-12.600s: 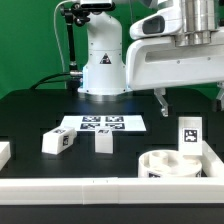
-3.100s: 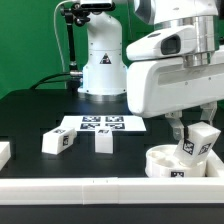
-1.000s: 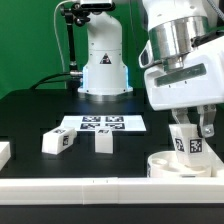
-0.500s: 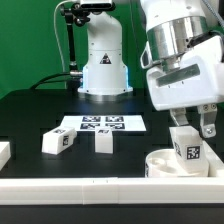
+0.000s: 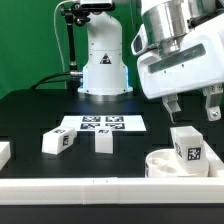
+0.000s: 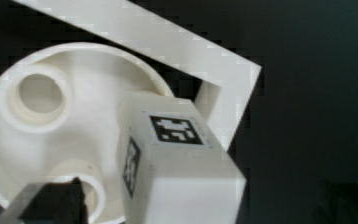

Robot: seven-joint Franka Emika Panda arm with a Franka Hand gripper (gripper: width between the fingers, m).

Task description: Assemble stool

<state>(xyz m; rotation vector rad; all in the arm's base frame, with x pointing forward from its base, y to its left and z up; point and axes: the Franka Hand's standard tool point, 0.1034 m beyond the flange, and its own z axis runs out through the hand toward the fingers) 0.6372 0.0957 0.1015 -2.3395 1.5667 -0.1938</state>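
1. Gripper point(image 5: 193, 110) status: spread apart, holding nothing, hovering above upright leg point(image 5: 186, 146).
2. Location: upright leg standing in a socket of seat point(image 5: 160, 166), at the exterior view's right.
3. Verify upright leg sits square and fully home; looks slightly proud.
4. Turn gripper back above upright leg, then grip and screw it further.
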